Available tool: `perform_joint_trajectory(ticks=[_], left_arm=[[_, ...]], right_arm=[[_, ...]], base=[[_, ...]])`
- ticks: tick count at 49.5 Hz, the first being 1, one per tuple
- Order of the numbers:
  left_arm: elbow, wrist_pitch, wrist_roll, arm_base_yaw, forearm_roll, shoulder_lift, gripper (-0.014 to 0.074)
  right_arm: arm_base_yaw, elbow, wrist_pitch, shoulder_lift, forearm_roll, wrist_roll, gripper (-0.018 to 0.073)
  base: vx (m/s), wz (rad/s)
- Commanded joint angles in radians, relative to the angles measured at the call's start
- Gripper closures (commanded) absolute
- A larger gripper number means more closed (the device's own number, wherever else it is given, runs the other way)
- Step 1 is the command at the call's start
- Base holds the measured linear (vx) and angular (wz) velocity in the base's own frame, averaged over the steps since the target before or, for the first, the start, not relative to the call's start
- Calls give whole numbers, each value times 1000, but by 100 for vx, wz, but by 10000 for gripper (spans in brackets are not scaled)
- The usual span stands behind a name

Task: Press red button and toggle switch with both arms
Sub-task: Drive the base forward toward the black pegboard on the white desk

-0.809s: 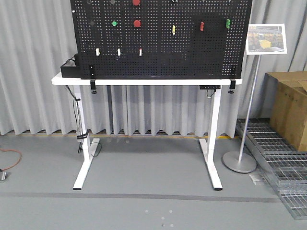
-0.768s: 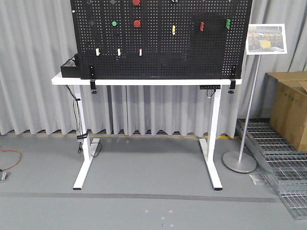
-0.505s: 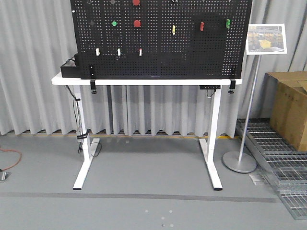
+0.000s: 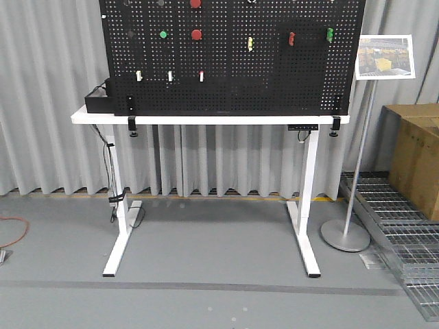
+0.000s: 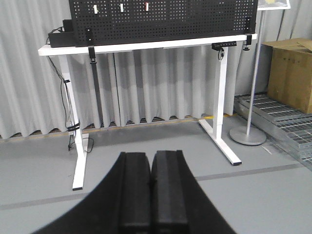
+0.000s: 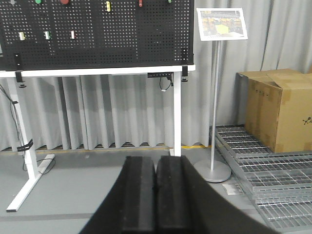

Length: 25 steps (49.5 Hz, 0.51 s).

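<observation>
Looking through the front camera, I see the large black perforated pegboard point(image 4: 230, 89) standing upright on the white table with white metal legs point(image 4: 206, 119), in front of a grey pleated curtain point(image 4: 48, 103). Two round red push buttons sit one above the other in the upper left part of the board. The upper red round button point(image 4: 195, 3) is cut by the top edge of the picture and looks a little wider to me, though from this distance I am not sure. The lower red round button point(image 4: 197, 34) is near a small green round button point(image 4: 163, 33), on its right. Below them is a row of three small toggle levers point(image 4: 170, 75), two pale and the right one with a red tip. More to the right are a small yellow lever point(image 4: 250, 44), a small red lever point(image 4: 291, 38) and a small green lever point(image 4: 329, 33); I cannot tell which way any lever is thrown. A flat black box point(image 4: 99, 101) lies on the left end of the table. To the right stand a picture sign on a thin metal pole point(image 4: 385, 57), a brown cardboard box point(image 4: 415, 157) and grey metal floor grates point(image 4: 405, 233). Both arms are well apart from the board. The left gripper point(image 5: 151, 158) has its black pads pressed together with nothing between them, and the right gripper point(image 6: 155, 161) is clenched in the same way, also holding nothing.
</observation>
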Motion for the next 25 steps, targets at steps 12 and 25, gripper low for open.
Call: perform_joint_trajectory(ticks=[12, 25], left_arm=[[34, -80, -9, -2, -8, -6, 594], [34, -80, -9, -2, -8, -6, 594]], right_arm=[[-3, 10, -82, -16, -12, -7, 562], [-3, 10, -82, -16, -12, -7, 562]], base=[[27, -8], [42, 3]])
